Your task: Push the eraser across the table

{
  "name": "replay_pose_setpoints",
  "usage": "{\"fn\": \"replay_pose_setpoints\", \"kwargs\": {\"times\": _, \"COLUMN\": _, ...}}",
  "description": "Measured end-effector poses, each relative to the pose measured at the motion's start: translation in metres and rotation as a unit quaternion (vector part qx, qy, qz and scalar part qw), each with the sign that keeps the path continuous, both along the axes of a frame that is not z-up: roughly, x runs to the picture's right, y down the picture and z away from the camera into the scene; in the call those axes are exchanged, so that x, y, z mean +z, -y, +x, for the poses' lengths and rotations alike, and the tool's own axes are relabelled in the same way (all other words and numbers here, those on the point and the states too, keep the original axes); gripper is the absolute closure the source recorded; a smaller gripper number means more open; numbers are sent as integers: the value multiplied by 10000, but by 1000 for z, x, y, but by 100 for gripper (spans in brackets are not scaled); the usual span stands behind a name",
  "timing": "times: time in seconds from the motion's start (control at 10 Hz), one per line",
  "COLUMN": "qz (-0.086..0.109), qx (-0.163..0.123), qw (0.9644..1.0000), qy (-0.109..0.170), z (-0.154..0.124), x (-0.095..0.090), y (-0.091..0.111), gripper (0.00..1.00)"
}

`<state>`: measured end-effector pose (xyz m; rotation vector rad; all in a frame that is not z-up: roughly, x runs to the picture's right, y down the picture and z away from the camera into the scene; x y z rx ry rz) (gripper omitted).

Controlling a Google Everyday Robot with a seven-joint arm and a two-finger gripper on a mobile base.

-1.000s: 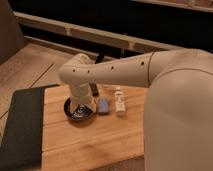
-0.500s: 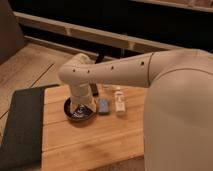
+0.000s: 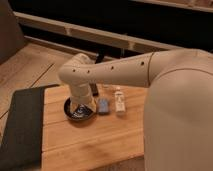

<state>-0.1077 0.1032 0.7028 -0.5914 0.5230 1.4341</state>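
- The table (image 3: 90,142), light plank wood, fills the lower half of the view.
- The cream robot arm (image 3: 115,72) reaches in from 3 o'clock and bends down toward the table's middle.
- A dark grey mat (image 3: 22,125) covers the table's 9 o'clock side.
- A dark round bowl (image 3: 75,118) sits just beside the mat, at its 3 o'clock.
- The gripper (image 3: 80,107) hangs over the bowl; whether it is wide or narrow, I cannot tell.
- A small white object (image 3: 119,101) lies at the eraser's 3 o'clock.
- The blue eraser (image 3: 103,105) rests on the table at the bowl's 3 o'clock, just beside its rim.
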Motion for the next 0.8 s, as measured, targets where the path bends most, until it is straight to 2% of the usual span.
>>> {"fn": "replay_pose_setpoints", "kwargs": {"times": 0.4, "qz": 1, "qx": -1, "qw": 10000, "qy": -1, "z": 0, "x": 0, "y": 0, "gripper": 35}}
{"fn": "replay_pose_setpoints", "kwargs": {"times": 0.5, "qz": 1, "qx": 0, "qw": 10000, "qy": 0, "z": 0, "x": 0, "y": 0, "gripper": 38}}
{"fn": "replay_pose_setpoints", "kwargs": {"times": 0.8, "qz": 0, "qx": 0, "qw": 10000, "qy": 0, "z": 0, "x": 0, "y": 0, "gripper": 67}}
